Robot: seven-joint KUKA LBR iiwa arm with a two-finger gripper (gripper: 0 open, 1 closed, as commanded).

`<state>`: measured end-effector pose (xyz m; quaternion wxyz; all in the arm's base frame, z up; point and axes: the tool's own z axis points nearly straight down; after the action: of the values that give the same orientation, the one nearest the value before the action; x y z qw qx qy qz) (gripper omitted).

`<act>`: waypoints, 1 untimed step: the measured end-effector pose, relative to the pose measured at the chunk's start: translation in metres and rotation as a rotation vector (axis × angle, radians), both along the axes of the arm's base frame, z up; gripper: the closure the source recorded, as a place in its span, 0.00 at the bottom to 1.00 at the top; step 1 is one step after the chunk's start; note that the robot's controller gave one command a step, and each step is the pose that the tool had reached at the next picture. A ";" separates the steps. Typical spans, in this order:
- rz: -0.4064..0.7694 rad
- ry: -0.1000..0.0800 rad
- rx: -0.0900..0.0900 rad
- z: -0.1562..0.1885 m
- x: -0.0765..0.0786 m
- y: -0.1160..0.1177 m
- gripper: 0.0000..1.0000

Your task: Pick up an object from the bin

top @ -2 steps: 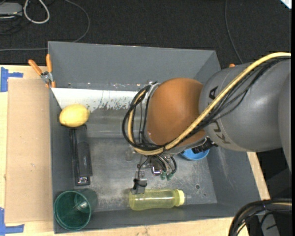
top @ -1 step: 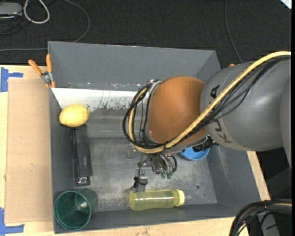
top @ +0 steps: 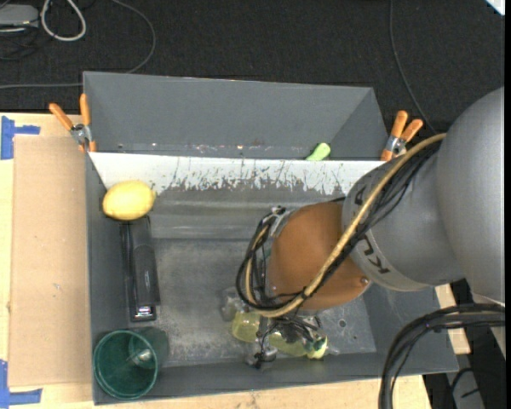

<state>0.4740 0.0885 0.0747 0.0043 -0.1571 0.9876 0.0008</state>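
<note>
At five o'clock in the bin (top: 230, 122) the gripper (top: 278, 339) is down on a yellow-green toy (top: 244, 326); open or closed, I cannot tell.

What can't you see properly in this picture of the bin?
Camera view:
The gripper, near the bin front: mostly hidden by the robot's orange cover and cables.
The yellow-green thing under it: partly covered, so its kind is unclear.
The small green thing at the back wall: too small to identify.
</note>
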 end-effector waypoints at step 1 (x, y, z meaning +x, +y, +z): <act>-0.056 0.008 -0.002 0.054 -0.005 -0.009 0.00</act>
<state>0.4688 0.0794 0.1290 0.0003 -0.1292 0.9916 0.0004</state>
